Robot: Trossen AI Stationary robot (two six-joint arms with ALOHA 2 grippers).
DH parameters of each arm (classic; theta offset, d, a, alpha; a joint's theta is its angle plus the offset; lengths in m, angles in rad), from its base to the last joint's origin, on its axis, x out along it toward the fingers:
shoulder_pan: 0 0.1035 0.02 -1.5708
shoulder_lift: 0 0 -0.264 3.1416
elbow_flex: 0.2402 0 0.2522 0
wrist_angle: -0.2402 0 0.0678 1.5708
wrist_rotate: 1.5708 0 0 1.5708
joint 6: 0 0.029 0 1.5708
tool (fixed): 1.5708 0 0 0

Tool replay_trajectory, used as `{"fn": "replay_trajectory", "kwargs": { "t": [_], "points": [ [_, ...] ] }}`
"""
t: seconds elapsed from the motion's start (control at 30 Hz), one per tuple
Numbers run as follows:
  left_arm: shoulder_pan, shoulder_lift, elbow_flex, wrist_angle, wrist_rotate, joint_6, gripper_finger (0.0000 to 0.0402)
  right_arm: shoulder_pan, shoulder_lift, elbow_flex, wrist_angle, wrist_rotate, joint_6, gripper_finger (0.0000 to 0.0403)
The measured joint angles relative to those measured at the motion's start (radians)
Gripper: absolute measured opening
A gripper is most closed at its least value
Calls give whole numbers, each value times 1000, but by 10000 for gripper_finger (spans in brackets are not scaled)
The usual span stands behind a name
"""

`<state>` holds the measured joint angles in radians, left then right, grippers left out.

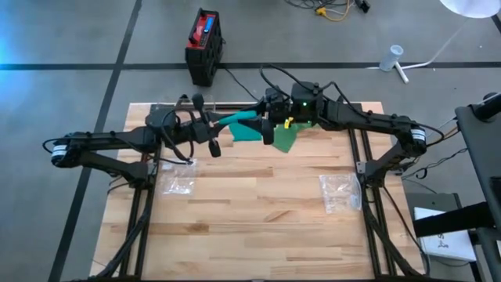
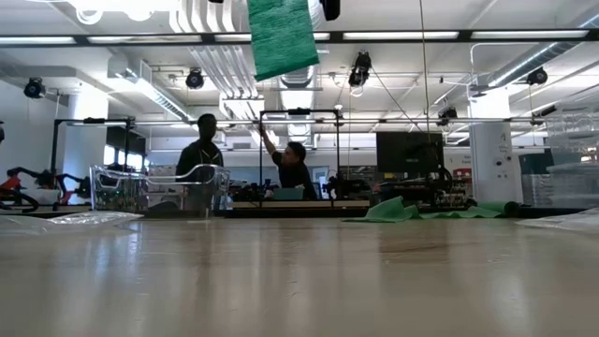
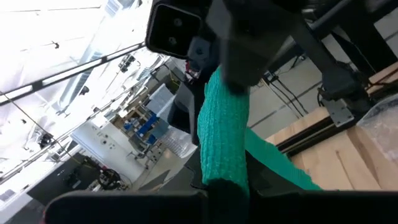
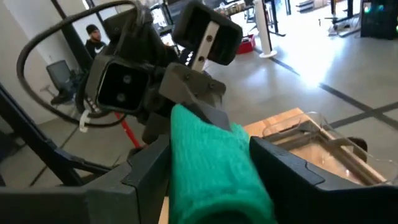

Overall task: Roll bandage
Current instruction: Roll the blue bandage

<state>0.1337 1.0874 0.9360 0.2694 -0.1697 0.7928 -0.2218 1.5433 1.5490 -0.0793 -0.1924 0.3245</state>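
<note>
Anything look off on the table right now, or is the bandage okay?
Nothing looks spilled or damaged. The green bandage is held in the air between the left gripper and right gripper, with a loose end hanging down. Two plastic bags lie flat on the table.

From table height you get a wide pale wooden tabletop (image 2: 299,281) filling the lower half. A strip of green woven bandage (image 2: 282,36) hangs down from 12 o'clock, with a dark bit of gripper (image 2: 329,8) just beside it. More green cloth (image 2: 412,211) lies bunched at about 3 o'clock. A clear plastic bin (image 2: 159,191) sits around 9 o'clock. Two people (image 2: 200,150) stand far back.
</note>
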Motion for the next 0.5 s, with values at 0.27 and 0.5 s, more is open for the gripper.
{"fn": "replay_trajectory", "kwargs": {
  "t": [0.27,0.5],
  "points": [
    [1,11,0,1,-3,36,11,0,0,0,-2,-18,96,198],
    [5,11,12,-2,-5,37,11,0,0,0,-13,-18,132,195]
  ]
}}
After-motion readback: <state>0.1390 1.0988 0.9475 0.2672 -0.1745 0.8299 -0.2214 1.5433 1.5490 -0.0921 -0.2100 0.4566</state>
